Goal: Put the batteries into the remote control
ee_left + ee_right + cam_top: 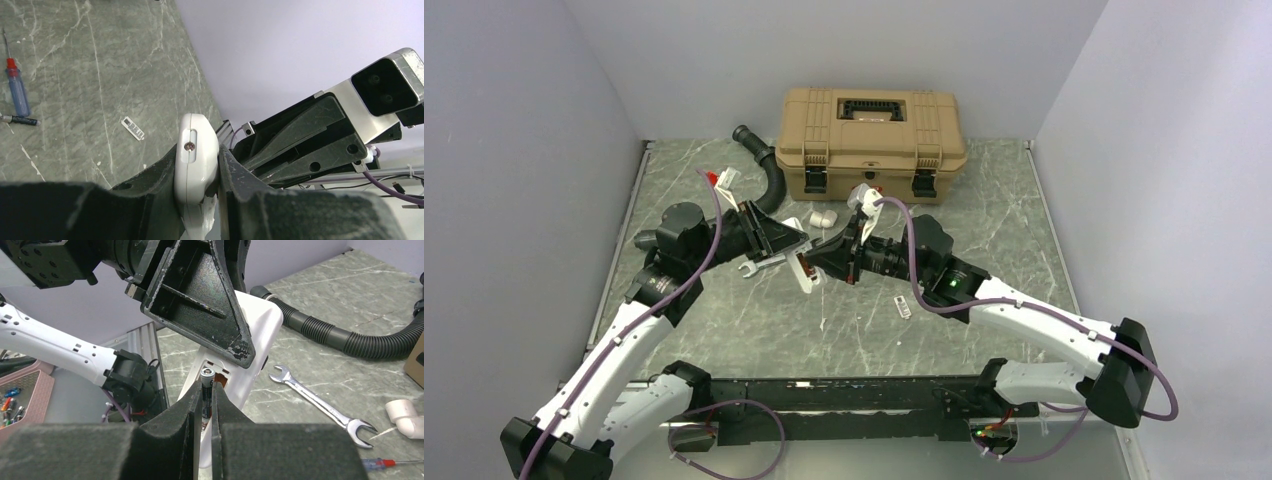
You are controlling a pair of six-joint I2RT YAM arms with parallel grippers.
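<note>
My left gripper (792,243) is shut on the white remote control (808,277) and holds it above the table. In the left wrist view the remote (196,160) is clamped edge-on between the pads. My right gripper (820,260) is shut on a black battery (206,390), held upright between the pads. The battery's tip sits at the remote's open battery compartment (221,378) on the remote's back (252,347). Whether it touches the contacts is hidden. The two grippers meet nose to nose over the middle of the table.
A tan toolbox (871,130) stands at the back, with a black corrugated hose (769,178) to its left. A wrench (320,405), a white pipe piece (405,415) and a red-and-blue screwdriver (17,90) lie on the table. A small white slotted piece (903,306) lies nearer.
</note>
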